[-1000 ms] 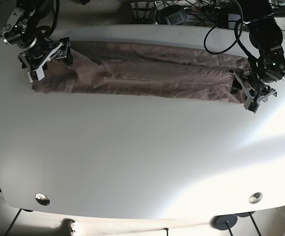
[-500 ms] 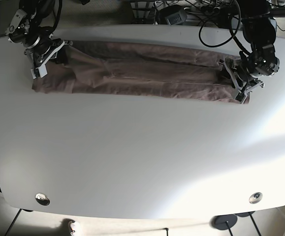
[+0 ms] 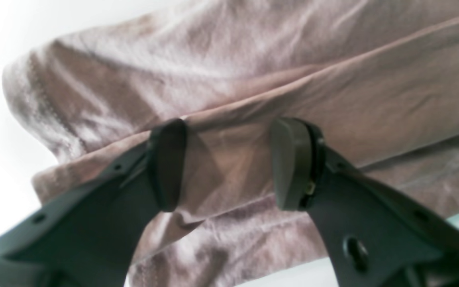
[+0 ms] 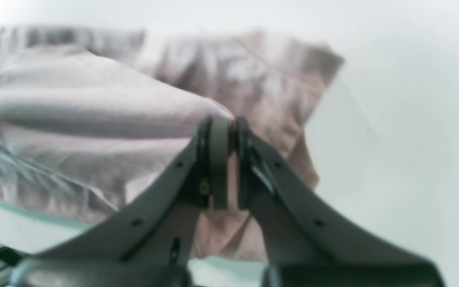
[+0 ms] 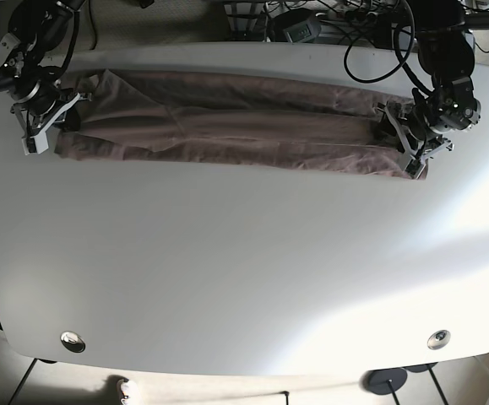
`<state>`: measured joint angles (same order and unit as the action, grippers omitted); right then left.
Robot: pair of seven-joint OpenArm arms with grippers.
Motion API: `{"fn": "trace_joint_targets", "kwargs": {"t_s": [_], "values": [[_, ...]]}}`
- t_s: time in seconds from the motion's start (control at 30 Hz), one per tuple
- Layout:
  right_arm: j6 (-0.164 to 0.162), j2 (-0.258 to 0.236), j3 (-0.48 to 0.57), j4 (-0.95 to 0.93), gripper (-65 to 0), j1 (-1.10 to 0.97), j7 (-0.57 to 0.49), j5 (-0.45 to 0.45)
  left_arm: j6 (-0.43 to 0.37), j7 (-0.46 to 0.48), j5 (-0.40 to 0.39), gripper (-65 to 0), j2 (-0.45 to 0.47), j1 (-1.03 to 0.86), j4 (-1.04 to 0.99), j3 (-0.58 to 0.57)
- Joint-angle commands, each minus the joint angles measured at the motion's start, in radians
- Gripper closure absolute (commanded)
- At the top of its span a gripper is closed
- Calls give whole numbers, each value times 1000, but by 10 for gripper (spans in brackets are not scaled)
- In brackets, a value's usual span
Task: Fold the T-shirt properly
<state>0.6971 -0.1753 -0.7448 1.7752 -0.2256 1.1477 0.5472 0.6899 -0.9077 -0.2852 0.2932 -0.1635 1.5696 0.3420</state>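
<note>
1. A brownish-mauve T-shirt (image 5: 236, 126) lies stretched into a long, narrow band across the far part of the white table (image 5: 244, 270), folded lengthwise with creases running from end to end.
2. The right gripper (image 4: 227, 131) sits at the end of the shirt on the base view's left, with its jaws pressed together on a raised fold of cloth, so it is clenched on the T-shirt.
3. In the right wrist view that pinched fold stands up from the layers below it, and the corner of the shirt fans out behind the fingers (image 4: 217, 159) onto the bare table.
4. The left gripper (image 3: 229, 163) is at the opposite end, on the base view's right, low over the cloth.
5. Its two pads (image 3: 289, 163) stand apart with a ridge of fabric lying between them; the jaws are released and grasp nothing.
6. A stitched hem (image 3: 46, 103) shows on the shirt's end in the left wrist view.
7. Dark cables (image 5: 379, 34) hang behind the table's far edge.
8. Two round metal fittings (image 5: 73, 341) sit near the table's near corners.
</note>
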Motion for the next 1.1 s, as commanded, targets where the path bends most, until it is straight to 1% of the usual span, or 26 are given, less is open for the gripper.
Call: {"fn": "trace_joint_targets", "kwargs": {"t_s": [0.03,0.07,0.13,0.17,0.2,0.23,0.3,0.37,0.4,0.43,0.5,0.53,0.6,0.63,0.7,0.73,0.87,0.9,0.97,1.03,1.1], "values": [[1,-33,-8,19,-143,7,-21,11,0,-18,13,-317,13,3,10,4],[1,-33,-15,24,-222,-1,-21,18,0,-18,13,-317,11,3,10,4],[1,-23,-74,73,-380,-4,-16,29,0,-20,13,-317,8,3,12,4],[1,7,-98,116,-466,-16,-15,41,0,-20,11,-317,8,3,12,4],[1,18,-100,145,-498,-30,-15,60,0,-20,7,-317,8,5,16,4],[1,24,-97,173,-499,-50,-15,101,0,-20,7,-317,8,5,51,4],[1,27,-48,170,-468,-76,-15,146,0,-24,7,-317,5,-1,130,4],[1,30,11,170,-419,-99,-18,133,0,-26,7,-317,-19,-14,199,6],[1,50,34,167,-388,-103,-22,118,0,-26,7,-317,-27,-28,226,6],[1,79,41,154,-336,-107,-22,70,0,-26,7,-317,-30,-48,259,6],[1,99,51,128,-260,-102,-31,-13,0,-26,7,-317,-32,-66,260,4],[1,102,77,99,-203,-102,-59,-60,0,-26,7,-317,-32,-66,229,6],[1,98,115,56,-149,-102,-110,-101,-3,-21,8,-317,-32,-64,160,7],[1,96,120,33,-135,-100,-130,-112,-3,-20,10,-315,-32,-61,125,10],[1,76,120,-28,-138,-68,-153,-132,-2,-20,8,-285,-30,-60,78,44],[1,66,120,-105,-136,-36,-157,-151,-2,-20,7,-265,-30,-41,47,52],[1,23,120,-266,-133,59,-211,-175,-2,-20,10,-263,-30,20,-39,65],[1,6,121,-306,-133,93,-223,-175,-2,-20,10,-263,-30,41,-65,91],[1,-13,121,-337,-133,130,-223,-175,-2,-20,7,-263,-30,64,-79,104],[1,-17,121,-335,-133,148,-223,-175,0,-26,2,-263,-30,72,-71,105],[1,-17,121,-334,-133,150,-222,-172,-3,-37,-38,-264,-30,77,-28,116]]}}
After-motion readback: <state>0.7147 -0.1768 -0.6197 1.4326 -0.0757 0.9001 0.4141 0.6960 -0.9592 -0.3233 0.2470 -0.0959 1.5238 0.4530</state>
